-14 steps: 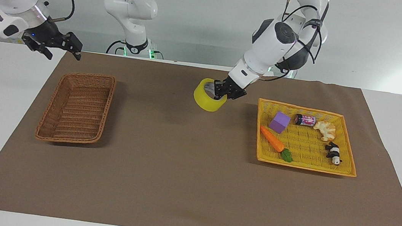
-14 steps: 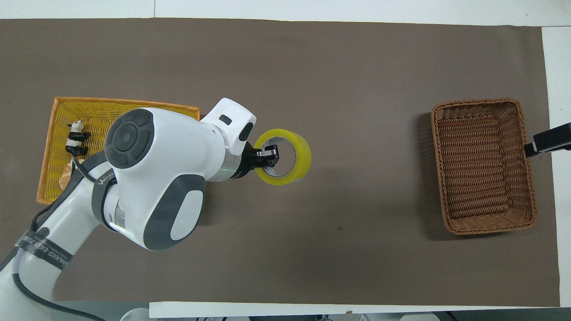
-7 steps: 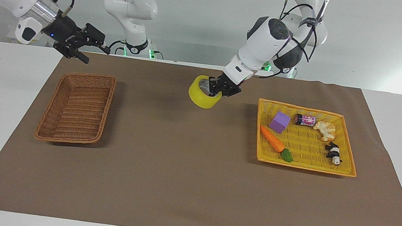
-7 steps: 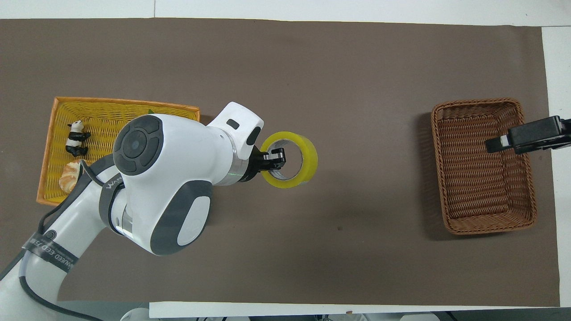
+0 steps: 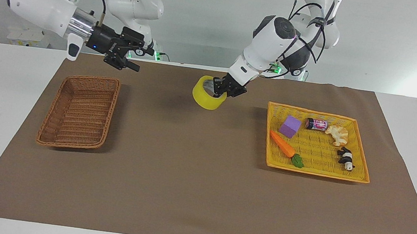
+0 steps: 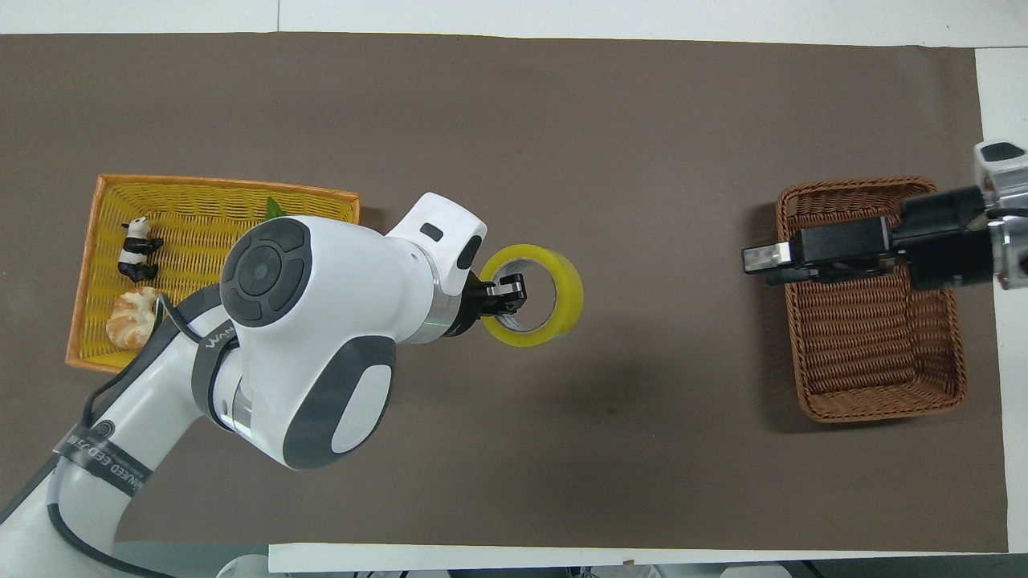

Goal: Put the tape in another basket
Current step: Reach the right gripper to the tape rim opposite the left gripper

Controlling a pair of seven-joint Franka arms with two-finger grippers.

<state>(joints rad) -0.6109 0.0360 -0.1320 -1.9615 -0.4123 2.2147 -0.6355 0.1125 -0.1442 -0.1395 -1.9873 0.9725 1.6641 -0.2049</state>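
Observation:
The tape (image 5: 205, 100), a yellow roll with a white core, hangs tilted above the brown mat between the two baskets. My left gripper (image 5: 223, 89) is shut on its wall, one finger inside the core. The tape also shows in the overhead view (image 6: 564, 277), with the left gripper (image 6: 503, 292) on it. The dark brown wicker basket (image 5: 51, 119) stands empty toward the right arm's end, seen from above too (image 6: 875, 345). My right gripper (image 5: 139, 56) is open and empty, raised over the basket's rim that faces the table's middle (image 6: 763, 258).
A flat yellow woven tray (image 5: 319, 156) lies toward the left arm's end. It holds a purple cube (image 5: 290, 126), a carrot (image 5: 282, 143), a small can (image 5: 316, 124), a pastry (image 5: 336, 134) and a panda figure (image 5: 346, 157). My left arm covers part of the tray (image 6: 193, 207) from above.
My left gripper has carried the tape a little toward the brown basket. My right arm has swung in from the table's end, over the brown basket toward the middle.

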